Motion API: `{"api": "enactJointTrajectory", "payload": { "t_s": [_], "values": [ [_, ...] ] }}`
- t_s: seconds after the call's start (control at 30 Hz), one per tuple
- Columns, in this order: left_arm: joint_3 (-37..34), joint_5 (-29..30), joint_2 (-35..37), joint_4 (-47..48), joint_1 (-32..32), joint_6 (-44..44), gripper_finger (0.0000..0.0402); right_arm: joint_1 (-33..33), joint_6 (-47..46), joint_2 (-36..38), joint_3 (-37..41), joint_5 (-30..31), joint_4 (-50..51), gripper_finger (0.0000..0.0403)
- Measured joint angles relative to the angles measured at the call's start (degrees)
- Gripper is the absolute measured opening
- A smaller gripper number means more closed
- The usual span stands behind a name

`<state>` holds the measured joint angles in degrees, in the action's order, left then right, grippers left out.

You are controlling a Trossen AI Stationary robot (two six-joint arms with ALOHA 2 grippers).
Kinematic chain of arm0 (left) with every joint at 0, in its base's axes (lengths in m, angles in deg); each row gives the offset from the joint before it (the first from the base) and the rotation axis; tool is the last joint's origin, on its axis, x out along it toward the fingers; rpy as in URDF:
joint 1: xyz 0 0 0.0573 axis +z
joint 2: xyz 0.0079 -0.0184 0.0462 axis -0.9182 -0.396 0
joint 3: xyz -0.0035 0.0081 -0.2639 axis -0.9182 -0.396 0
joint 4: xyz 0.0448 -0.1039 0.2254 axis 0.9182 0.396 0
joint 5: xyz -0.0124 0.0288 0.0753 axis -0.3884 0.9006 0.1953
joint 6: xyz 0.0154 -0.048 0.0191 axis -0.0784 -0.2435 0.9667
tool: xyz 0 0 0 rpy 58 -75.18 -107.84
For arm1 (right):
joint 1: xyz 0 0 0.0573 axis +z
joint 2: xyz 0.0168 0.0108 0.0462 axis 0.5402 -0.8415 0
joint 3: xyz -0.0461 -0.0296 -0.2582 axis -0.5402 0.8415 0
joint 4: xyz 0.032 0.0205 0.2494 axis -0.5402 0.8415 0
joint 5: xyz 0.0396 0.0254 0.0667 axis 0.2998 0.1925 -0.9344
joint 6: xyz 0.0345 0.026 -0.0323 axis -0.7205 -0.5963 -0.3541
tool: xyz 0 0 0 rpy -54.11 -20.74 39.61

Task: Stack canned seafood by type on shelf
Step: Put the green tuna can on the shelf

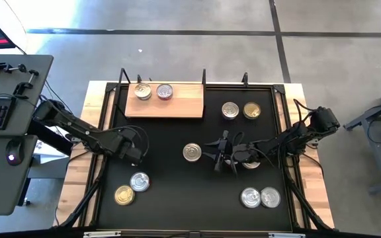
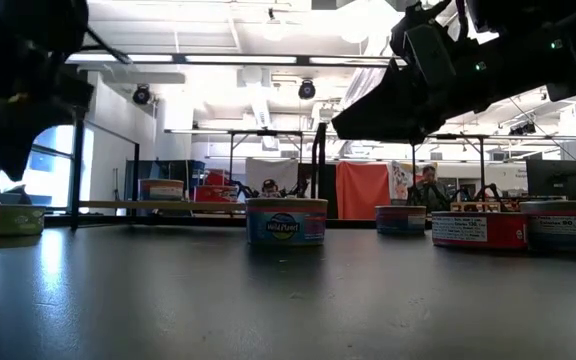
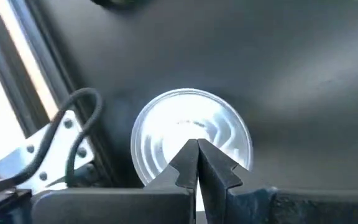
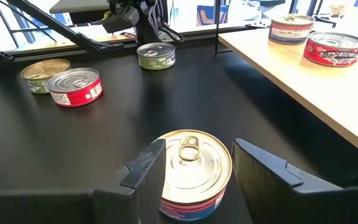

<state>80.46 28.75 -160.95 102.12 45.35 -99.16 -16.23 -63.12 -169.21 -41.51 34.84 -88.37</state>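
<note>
The right gripper hangs over the middle of the black table, its fingers spread apart on either side of a silver-lidded can that stands on the table; in the right wrist view the can sits between them with a gap on each side, so nothing is gripped. From above, that can lies just ahead of the fingertips. Beyond it in the right wrist view, the shelf carries two cans, one blue-banded and one red, side by side near its far end. The left gripper is fully closed and empty, hovering just above a silver can near the table's left edge, with a gold-lidded can touching another silver can on the side away from the shelf. Farther from the right gripper, a silver can and a gold can stand together just past the shelf's end, and two silver cans sit together near the front right. The low view looks across the table into a bright room with ceiling lights, and a person is there in the background.
</note>
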Motion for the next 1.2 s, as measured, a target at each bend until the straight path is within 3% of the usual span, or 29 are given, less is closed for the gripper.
{"api": "enactJointTrajectory", "payload": {
  "t_s": [0.27, 0.47, 0.7, 0.87, 0.97, 1.2],
  "values": [
    [-1.5, 0.4, -2.4, -3.1, 3.6, 3.7, 0.0, 0.0, -0.3, 0.0, 0.0, 0.0, 0.3, 0.0177],
    [-3.2, -1.5, -5.4, -12.2, 6.0, 9.6, 0.0, 0.0, -0.5, 0.0, 0.0, -2.5, 0.3, 0.0177],
    [-0.4, 4.2, -7.5, -22.1, 5.1, 20.0, 0.0, 0.0, -1.3, 0.0, 0.0, -3.7, 0.3, 0.0177],
    [3.2, 10.4, -6.1, -33.5, 1.8, 35.5, 0.0, 0.0, -1.3, 0.0, 0.0, -3.7, 0.6, 0.0177],
    [3.8, 14.9, -5.5, -40.0, 0.1, 40.5, 0.0004, 0.0, -1.5, 0.0, 0.0, -3.7, 0.9, 0.0177],
    [1.8, 16.8, -5.3, -41.0, -1.6, 42.5, 0.0068, 0.0, -1.6, 0.0, 0.0, -3.7, 1.8, 0.0177]
  ]
}}
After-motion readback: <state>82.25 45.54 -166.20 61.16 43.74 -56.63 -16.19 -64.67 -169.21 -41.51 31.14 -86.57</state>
